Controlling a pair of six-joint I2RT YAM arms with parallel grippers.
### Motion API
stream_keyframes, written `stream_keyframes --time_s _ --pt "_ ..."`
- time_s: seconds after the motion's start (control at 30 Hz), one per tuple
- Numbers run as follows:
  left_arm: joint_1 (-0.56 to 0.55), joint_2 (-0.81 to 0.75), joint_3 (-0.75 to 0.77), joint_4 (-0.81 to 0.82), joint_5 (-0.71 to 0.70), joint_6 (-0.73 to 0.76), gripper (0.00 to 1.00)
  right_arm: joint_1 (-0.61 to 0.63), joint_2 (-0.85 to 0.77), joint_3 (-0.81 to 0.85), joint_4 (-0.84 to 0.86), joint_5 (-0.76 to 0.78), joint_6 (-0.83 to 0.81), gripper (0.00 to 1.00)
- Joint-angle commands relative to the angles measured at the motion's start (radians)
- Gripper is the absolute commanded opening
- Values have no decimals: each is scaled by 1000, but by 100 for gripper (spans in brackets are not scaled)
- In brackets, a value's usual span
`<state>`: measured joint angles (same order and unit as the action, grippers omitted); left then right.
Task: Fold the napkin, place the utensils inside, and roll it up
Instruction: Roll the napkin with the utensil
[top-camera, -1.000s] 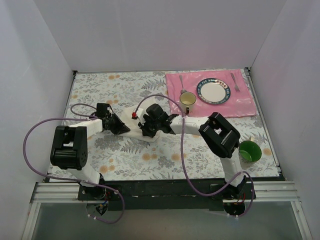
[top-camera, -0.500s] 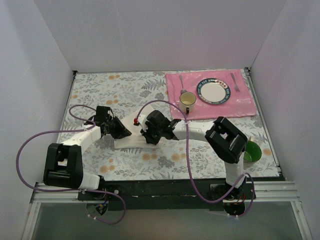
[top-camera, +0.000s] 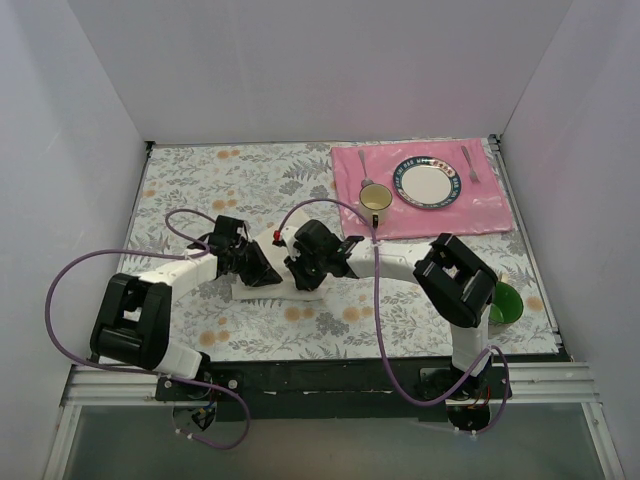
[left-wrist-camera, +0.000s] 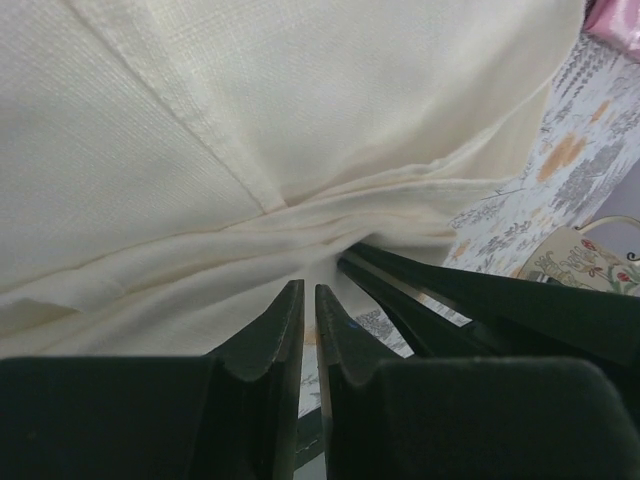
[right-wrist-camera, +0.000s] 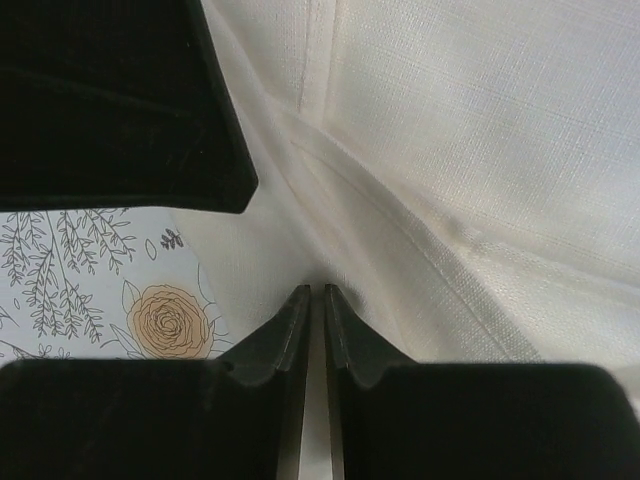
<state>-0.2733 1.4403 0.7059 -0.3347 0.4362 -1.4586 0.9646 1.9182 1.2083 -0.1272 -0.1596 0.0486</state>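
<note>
The off-white napkin (top-camera: 262, 292) lies bunched on the flowered tablecloth at the middle left, mostly under both grippers. My left gripper (top-camera: 262, 272) is nearly shut just above the napkin (left-wrist-camera: 200, 130); its tips (left-wrist-camera: 308, 290) hold no cloth yet. My right gripper (top-camera: 306, 276) is right beside it, shut on a hemmed edge of the napkin (right-wrist-camera: 480, 150) at its tips (right-wrist-camera: 317, 290). The right gripper's fingers (left-wrist-camera: 430, 300) show in the left wrist view, almost touching mine. The knife is out of view.
A pink placemat (top-camera: 480, 212) at the back right carries a plate (top-camera: 430, 184), a fork (top-camera: 365, 166) and a second small utensil (top-camera: 470, 163). A cream mug (top-camera: 375, 202) stands at its left edge, close behind the right gripper. A green cup (top-camera: 503, 303) sits by the right arm.
My left gripper has moved right and nearer, closing in on the right gripper. Both have shifted toward the near edge, and the napkin between them is about as wide as before.
</note>
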Motion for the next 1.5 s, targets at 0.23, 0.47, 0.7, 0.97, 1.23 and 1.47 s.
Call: stream_keyframes --time_s 0.23,0.47,0.7,0.97,1.23,1.47 --pt "-21 120 -43 62 -68 27 6 2 -67 -20 -66 14 -79 42" --pt "-21 149 -62 100 -22 6 5 65 -179 -116 95 -20 -275 71" --pt "-20 150 -66 105 6 -9 5 164 -111 -108 118 115 -346 73" --pt "-20 150 -75 106 12 -5 4 183 -55 6 30 385 -320 73" --pt "-20 144 -77 100 3 3 4 119 -189 -68 -55 371 -222 73" --pt "-20 138 -62 89 2 7 4 100 -280 -184 -28 341 -185 51"
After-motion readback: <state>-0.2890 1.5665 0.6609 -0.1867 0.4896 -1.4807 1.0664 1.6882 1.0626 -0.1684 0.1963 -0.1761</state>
